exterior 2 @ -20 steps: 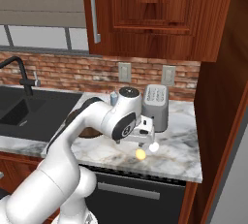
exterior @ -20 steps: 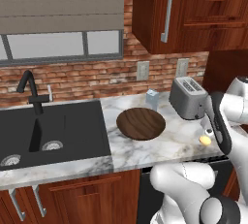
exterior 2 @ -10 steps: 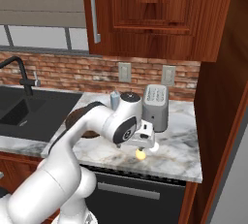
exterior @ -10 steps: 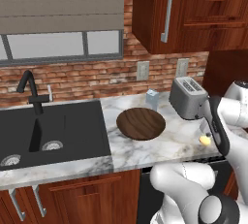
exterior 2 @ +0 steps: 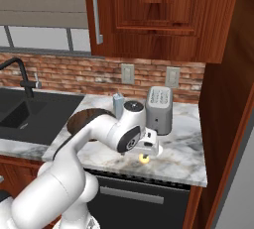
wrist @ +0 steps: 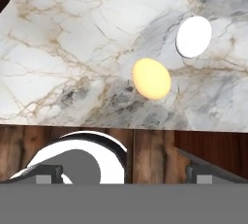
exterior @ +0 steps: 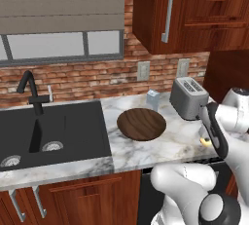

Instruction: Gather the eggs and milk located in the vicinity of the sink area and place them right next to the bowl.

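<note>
The egg (wrist: 151, 78) is seen near the centre of the hand view, lying on the white marble counter (wrist: 72, 48) close to its front edge, with a second, white egg just up and right of it. In the right base view the egg (exterior 2: 144, 159) sits low centre, directly beneath the gripper (exterior 2: 149, 147), whose fingers are spread wide and hold nothing. In the left base view the egg (exterior: 205, 141) appears at the right edge, partly hidden behind the arm. The milk carton (exterior: 152, 100) stands upright at centre, just behind the wooden bowl (exterior: 141, 123) and left of the silver toaster (exterior: 188, 98). The black sink (exterior: 48, 131) fills the left of that frame, with its curved tap (exterior: 30, 90) behind it.
</note>
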